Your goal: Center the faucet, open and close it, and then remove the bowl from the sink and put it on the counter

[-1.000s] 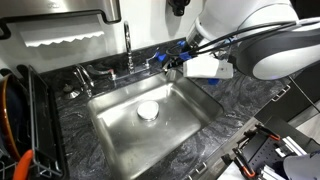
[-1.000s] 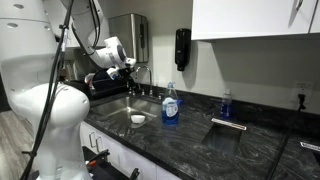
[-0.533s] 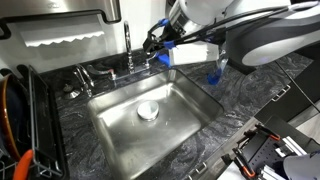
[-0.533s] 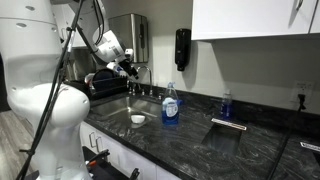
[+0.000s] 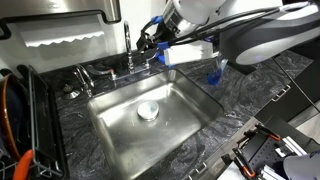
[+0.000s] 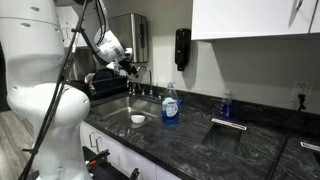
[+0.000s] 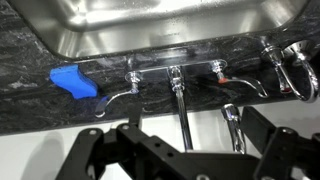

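- Wrist view, picture upside down: large rectangular stainless-steel sink [image 7: 170, 25] fills the top. The tall chrome gooseneck faucet [image 7: 181, 105] runs downward from the dark grey veined stone counter [image 7: 30, 92], the surface, at the basin's back edge.
- Black gripper [image 7: 185, 162]: jaws spread wide, one either side of the faucet stem in this view. Contact cannot be told.
- Small blue wedge-shaped object [image 7: 75, 82] lies on the surface beside the fittings.
- In an exterior view, the gripper [image 5: 150, 45] hangs just beside the faucet [image 5: 127, 45], above the surface's back edge.
- Small round white shallow bowl [image 5: 148, 111] lies in the middle of the sink [image 5: 190, 105], well apart from the gripper.
- Clear bottle of blue liquid [image 6: 171, 105] stands upright on the surface near a sink corner.
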Robot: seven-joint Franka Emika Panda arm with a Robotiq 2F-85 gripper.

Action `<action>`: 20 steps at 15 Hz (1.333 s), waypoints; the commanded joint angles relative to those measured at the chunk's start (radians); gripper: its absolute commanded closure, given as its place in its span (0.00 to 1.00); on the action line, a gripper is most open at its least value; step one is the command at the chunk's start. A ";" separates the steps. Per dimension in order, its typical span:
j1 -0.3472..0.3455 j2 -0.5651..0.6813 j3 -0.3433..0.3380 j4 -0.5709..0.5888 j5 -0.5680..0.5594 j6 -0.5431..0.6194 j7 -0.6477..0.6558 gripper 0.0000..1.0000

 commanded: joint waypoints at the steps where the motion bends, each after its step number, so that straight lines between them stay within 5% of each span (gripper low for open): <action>1: 0.016 0.046 0.007 0.072 -0.121 0.032 0.023 0.00; 20: 0.086 0.313 -0.029 0.365 -0.430 -0.035 0.082 0.00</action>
